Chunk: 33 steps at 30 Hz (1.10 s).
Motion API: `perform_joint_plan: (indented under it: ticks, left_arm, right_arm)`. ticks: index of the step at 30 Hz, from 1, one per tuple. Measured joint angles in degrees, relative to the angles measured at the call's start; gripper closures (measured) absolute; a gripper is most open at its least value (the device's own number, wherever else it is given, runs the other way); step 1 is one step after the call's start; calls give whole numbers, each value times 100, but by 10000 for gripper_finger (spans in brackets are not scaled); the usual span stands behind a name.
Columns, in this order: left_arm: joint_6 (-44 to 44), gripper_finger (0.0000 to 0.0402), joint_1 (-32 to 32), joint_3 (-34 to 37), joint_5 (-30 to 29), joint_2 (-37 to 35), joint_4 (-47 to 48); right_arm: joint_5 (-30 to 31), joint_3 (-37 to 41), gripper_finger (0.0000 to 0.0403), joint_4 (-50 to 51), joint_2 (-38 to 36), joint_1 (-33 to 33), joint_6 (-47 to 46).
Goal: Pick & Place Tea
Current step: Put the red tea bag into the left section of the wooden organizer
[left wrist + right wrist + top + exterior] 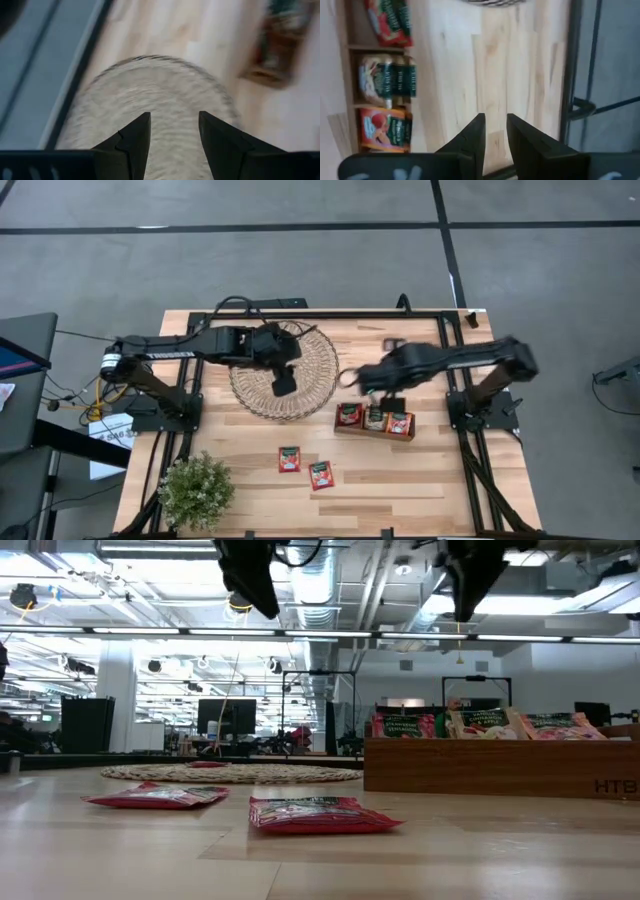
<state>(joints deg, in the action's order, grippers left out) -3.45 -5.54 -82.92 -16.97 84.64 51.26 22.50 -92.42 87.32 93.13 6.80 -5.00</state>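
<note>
High view, two red tea sachets (pixel 305 467) flat, slightly tilted, left gripper (pixel 284 383) released, right gripper (pixel 386 375) parted, empty.

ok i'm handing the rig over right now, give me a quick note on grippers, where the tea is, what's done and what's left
Left gripper: open, empty, above the wicker mat.
Right gripper: empty, fingers a narrow gap apart, above bare table between the mat and the wooden tray.
Done: all three tray compartments hold tea sachets.
Left: two red sachets on the table in front of the tray, one beside the other; neither is held. No sachets show on the mat in the high view.
</note>
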Motion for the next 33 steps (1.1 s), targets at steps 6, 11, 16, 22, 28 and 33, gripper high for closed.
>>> perform_joint_plan:
  ticks: [6, 11, 16, 22, 28, 33]
  left_arm:
    - [-248, 242, -383, -2, -583, 438, -164]
    - [-556, 242, -1045, -2, -395, 889, 38]
    - [-1149, 242, -1767, -2, 558, 1271, 275]
    - [-1272, 242, -2321, 0, 784, 1645, 524]
    - [-1269, 242, -2537, 0, 1313, 2062, 940]
    - [-1207, 242, -2661, 0, 1256, 2327, 1099]
  right_arm:
    - [-417, 1315, 333, -970, -1667, -156, -291]
    - [-640, 2482, 333, -1953, -2913, -158, -415]
    - [-755, 3235, 333, -2640, -3693, -156, -631]
    - [-760, 3480, 333, -2885, -3952, -156, -988]
    - [-758, 3593, 333, -2952, -3946, -154, -854]
    - [-753, 3595, 333, -2942, -3946, -169, -561]
